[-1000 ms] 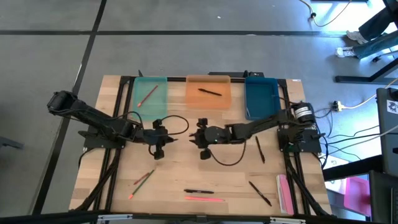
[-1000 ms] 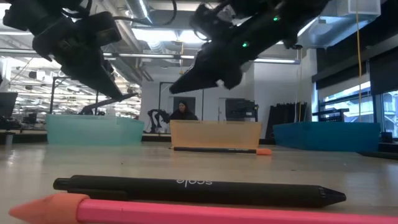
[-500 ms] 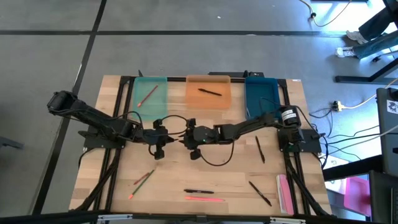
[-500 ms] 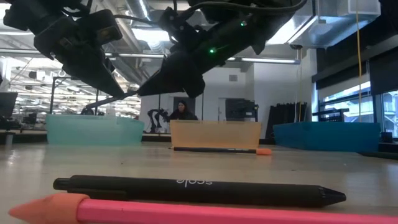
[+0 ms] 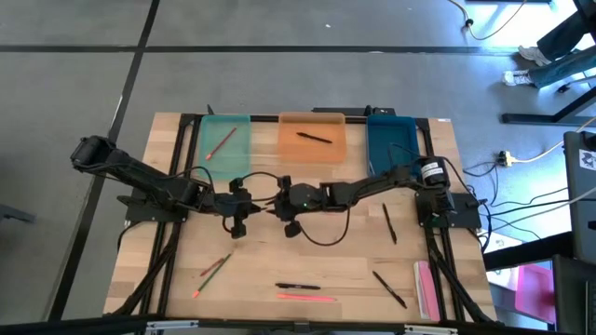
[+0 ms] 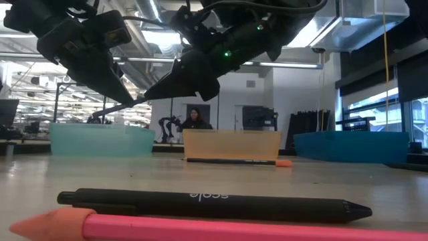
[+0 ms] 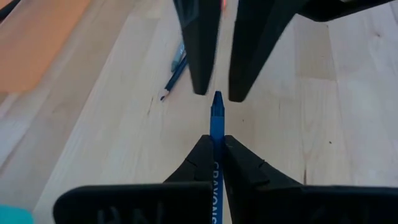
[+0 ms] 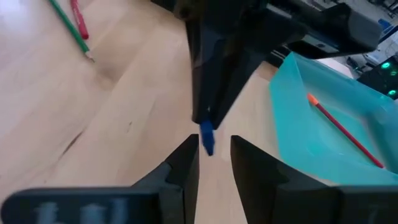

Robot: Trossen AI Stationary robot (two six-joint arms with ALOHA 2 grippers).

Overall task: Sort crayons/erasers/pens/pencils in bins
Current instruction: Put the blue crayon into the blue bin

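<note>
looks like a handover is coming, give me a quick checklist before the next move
1. Left claw shut on the blue crayon: ok.
2. Crayon tip sticks out past the left claw: ok.
3. Right claw open: ok.
4. Crayon tip lined up with the right claw's gap: ok.
5. Right claw around the crayon: not ok, the tip is only at the gap's mouth.
6. Teal bin, orange bin and blue bin have room: ok.

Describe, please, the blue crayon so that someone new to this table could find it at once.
Look above the middle of the wooden table, where the two arms meet. The left gripper is shut on a blue crayon, whose tip points into the open right gripper. It is the only stick held in the air; all the others lie on the table or in trays.
</note>
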